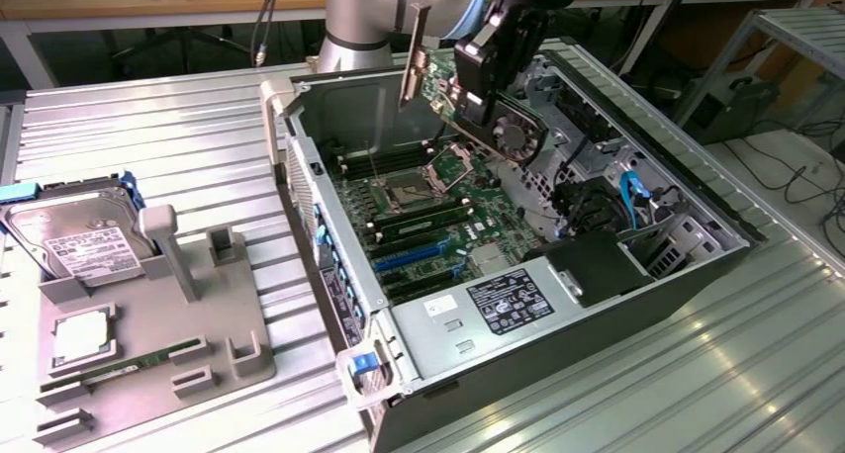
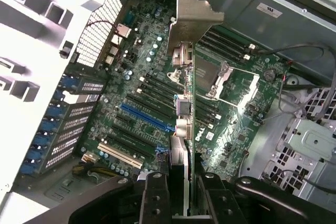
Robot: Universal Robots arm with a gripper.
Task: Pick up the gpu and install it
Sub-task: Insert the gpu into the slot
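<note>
The gpu (image 1: 509, 127) is a black card with a round fan and a silver end bracket (image 1: 414, 57). It hangs tilted above the open computer case (image 1: 687, 191), over the green motherboard (image 1: 422, 206). My gripper (image 1: 496, 47) is shut on the card's upper end. In the wrist view the gpu (image 2: 190, 124) appears edge-on, its bracket (image 2: 194, 14) pointing away from me, clamped between my two black fingers (image 2: 155, 198). My gripper (image 2: 184, 205) holds it well above the board. A blue expansion slot (image 2: 147, 118) lies on the board beside and below the card.
A grey fixture (image 1: 198, 359) at the exterior view's left carries a silver hard drive (image 1: 79, 240), a processor chip (image 1: 82, 336) and a green memory stick (image 1: 119, 369). Inside the case sit the power supply (image 1: 509, 300), cables (image 1: 634, 201) and the drive cage (image 2: 310, 145).
</note>
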